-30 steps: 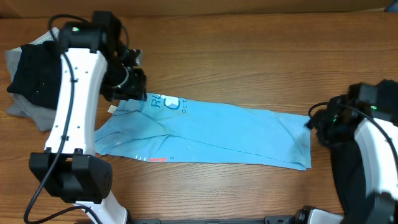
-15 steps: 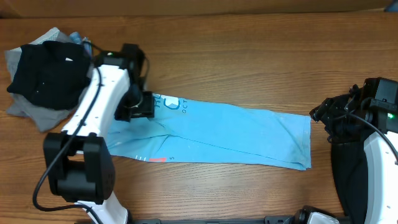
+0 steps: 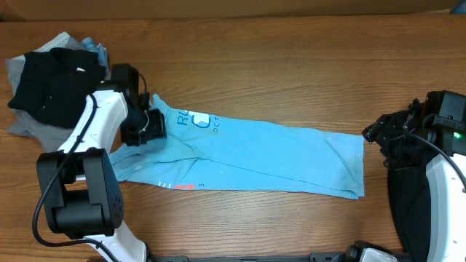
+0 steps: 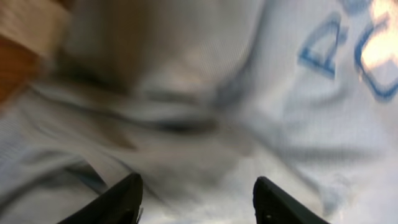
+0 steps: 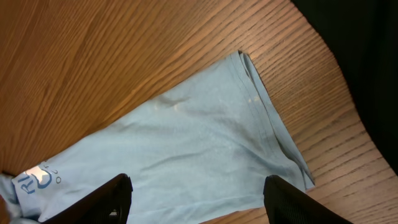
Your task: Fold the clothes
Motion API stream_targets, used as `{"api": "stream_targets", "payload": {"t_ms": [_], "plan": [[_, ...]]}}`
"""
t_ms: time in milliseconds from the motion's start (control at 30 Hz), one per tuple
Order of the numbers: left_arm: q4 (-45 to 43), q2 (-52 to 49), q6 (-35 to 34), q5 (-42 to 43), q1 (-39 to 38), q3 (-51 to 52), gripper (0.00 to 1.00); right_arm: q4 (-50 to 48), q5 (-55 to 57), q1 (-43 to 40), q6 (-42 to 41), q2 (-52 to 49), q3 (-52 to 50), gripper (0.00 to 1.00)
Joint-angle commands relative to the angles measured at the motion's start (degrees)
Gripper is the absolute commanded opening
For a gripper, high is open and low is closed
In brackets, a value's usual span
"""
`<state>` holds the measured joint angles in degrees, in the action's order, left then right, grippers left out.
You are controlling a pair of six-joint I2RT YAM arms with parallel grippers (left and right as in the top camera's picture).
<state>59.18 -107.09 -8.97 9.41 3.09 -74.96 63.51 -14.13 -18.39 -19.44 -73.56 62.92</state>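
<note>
Both spread, left pincer (image 4: pixel 196 188) over T-shirt (image 3: pixel 277 154) print, right pincer (image 3: pixel 373 135) beside its hem.

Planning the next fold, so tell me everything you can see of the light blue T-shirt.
The light blue T-shirt is soft cloth, folded into a long band lying flat on the wooden table, slanting slightly. Blue lettering shows near its left end, pink print at the near edge. Creases run lengthwise; the hemmed right end lies free. The left gripper hangs close over the lettered end, jaws apart; contact is unclear.
</note>
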Motion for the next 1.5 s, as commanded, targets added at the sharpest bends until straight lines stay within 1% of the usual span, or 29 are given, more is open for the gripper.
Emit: {"api": "stream_targets", "payload": {"t_ms": [0,133,233,367,400,500,533,567,600,733,800,933,1000,1067,1167,1200,1233,1267,1300,1333,1367,1400,1433,1467], "plan": [[3.2,-0.5,1.7,5.6,-0.2,1.0,0.55,-0.1,0.6,-0.3,0.4,0.2,0.5,0.72],[6.8,-0.5,2.1,2.9,-0.9,1.0,0.53,-0.2,0.6,-0.3,0.4,0.2,0.5,0.72],[6.5,-0.5,2.6,-1.3,-2.0,1.3,0.56,-0.2,0.6,-0.3,0.4,0.2,0.5,0.72],[3.5,-0.5,4.7,-2.9,-4.3,3.1,0.57,-0.1,0.6,-0.3,0.2,0.2,0.5,0.73],[2.3,-0.5,4.7,-3.8,-4.8,4.0,0.57,-0.2,0.5,-0.3,0.1,0.2,0.5,0.75],[-1.5,-0.5,4.7,-6.0,-6.3,6.9,0.57,-0.1,0.5,-0.3,-0.3,0.2,0.5,0.76],[-2.6,-0.5,4.7,-6.5,-6.6,7.7,0.56,-0.1,0.5,-0.3,-0.3,0.2,0.5,0.76],[-3.6,-0.5,4.6,-7.3,-6.9,8.3,0.51,-0.1,0.5,-0.3,-0.3,0.2,0.5,0.76],[-4.2,-0.5,4.2,-8.3,-7.0,8.7,0.50,0.0,0.5,-0.3,-0.3,0.2,0.5,0.76],[-5.0,-0.5,4.2,-8.9,-6.9,8.8,0.28,0.1,0.5,-0.3,-0.3,0.2,0.5,0.76],[-5.0,-0.5,4.0,-8.9,-6.9,8.8,0.23,0.1,0.5,-0.3,-0.3,0.2,0.5,0.76],[-3.8,-0.3,4.0,-8.9,-6.9,8.0,0.21,0.1,0.5,-0.3,-0.3,0.2,0.5,0.76],[-2.6,-0.2,4.0,-9.0,-6.9,6.8,0.19,0.1,0.5,-0.3,-0.3,0.2,0.5,0.76],[-1.4,0.0,4.0,-9.0,-6.9,5.7,0.14,0.1,0.5,-0.3,-0.3,0.2,0.5,0.76],[0.3,0.3,4.0,-8.9,-6.9,4.1,0.11,0.2,0.5,-0.3,-0.3,0.2,0.5,0.76],[0.8,0.3,4.1,-8.9,-6.9,3.5,0.11,0.2,0.5,-0.3,-0.3,0.2,0.5,0.76],[1.6,0.4,4.1,-8.9,-6.9,2.9,0.16,0.2,0.5,-0.3,-0.3,0.2,0.5,0.76],[2.1,0.4,4.1,-8.9,-6.9,2.5,0.24,0.2,0.5,-0.3,-0.3,0.2,0.5,0.76],[2.6,0.4,4.1,-8.9,-6.9,2.1,0.26,0.1,0.5,-0.3,-0.3,0.2,0.5,0.75],[3.1,0.4,4.1,-8.9,-6.9,1.8,0.23,0.1,0.5,-0.3,-0.3,0.2,0.5,0.75],[3.3,0.4,4.1,-8.8,-6.9,1.6,0.12,0.1,0.5,-0.3,-0.3,0.2,0.5,0.75],[3.4,0.4,4.1,-8.7,-6.9,1.6,0.07,0.1,0.5,-0.3,-0.3,0.2,0.5,0.75],[3.4,0.4,4.1,-8.5,-6.9,1.6,0.04,0.1,0.5,-0.3,-0.3,0.2,0.5,0.75],[3.4,0.4,4.1,-8.2,-6.9,1.6,0.04,0.1,0.5,-0.3,-0.3,0.2,0.5,0.75]]}}
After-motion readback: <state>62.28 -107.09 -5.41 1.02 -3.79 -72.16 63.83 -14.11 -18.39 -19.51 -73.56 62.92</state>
